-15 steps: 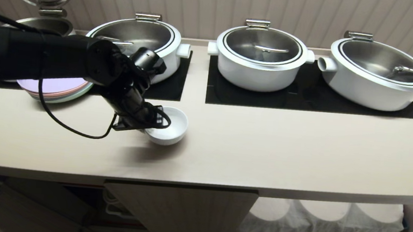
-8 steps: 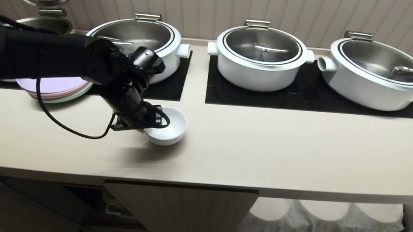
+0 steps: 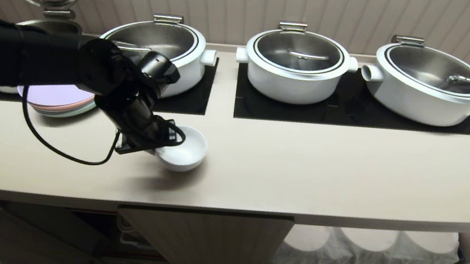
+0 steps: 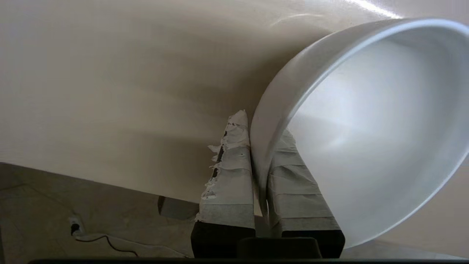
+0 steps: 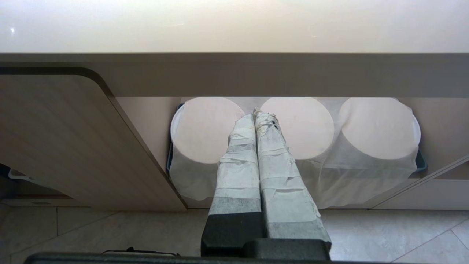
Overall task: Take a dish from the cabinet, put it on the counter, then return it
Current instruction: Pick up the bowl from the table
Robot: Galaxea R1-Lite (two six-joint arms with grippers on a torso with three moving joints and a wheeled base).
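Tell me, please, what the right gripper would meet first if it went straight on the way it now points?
Most likely the white cloth-covered stacks on the open shelf under the counter; the right gripper, shut, points at them, though depth is unclear.

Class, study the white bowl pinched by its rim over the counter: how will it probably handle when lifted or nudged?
The dish looks glossy, so it may slip between the left gripper fingers, which clamp only its thin rim. It keeps its round shape in that pinch, so it is probably rigid and might chip on the counter. Held at one edge, it hangs tilted and could swing.
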